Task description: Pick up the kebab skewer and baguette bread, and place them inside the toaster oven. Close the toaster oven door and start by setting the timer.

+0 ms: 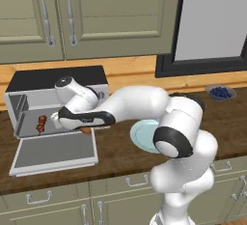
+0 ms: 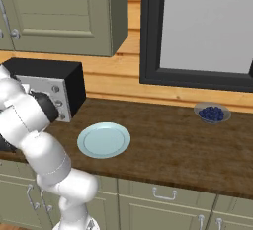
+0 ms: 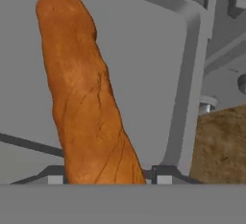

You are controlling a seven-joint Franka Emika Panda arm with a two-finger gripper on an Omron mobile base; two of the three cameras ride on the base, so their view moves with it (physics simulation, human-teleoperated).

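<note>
The toaster oven (image 1: 58, 78) stands at the counter's left with its door (image 1: 55, 154) folded down flat. The kebab skewer (image 1: 41, 123) lies inside the cavity, at its left. My gripper (image 1: 81, 127) reaches in at the oven mouth, shut on the baguette bread (image 1: 86, 130), of which only an orange end shows under the hand. In the hand view the baguette bread (image 3: 86, 103) runs up and away from between my fingertips (image 3: 163, 179), over a grey oven surface with a rounded silver rim (image 3: 188, 74). The oven's knob side (image 2: 58, 95) faces the right base camera.
A pale blue plate (image 1: 142, 134) (image 2: 104, 140) sits on the wooden counter right of the oven. A small bowl of blueberries (image 1: 220, 92) (image 2: 212, 113) stands far right, by the dark-framed window. Cabinets hang above the oven.
</note>
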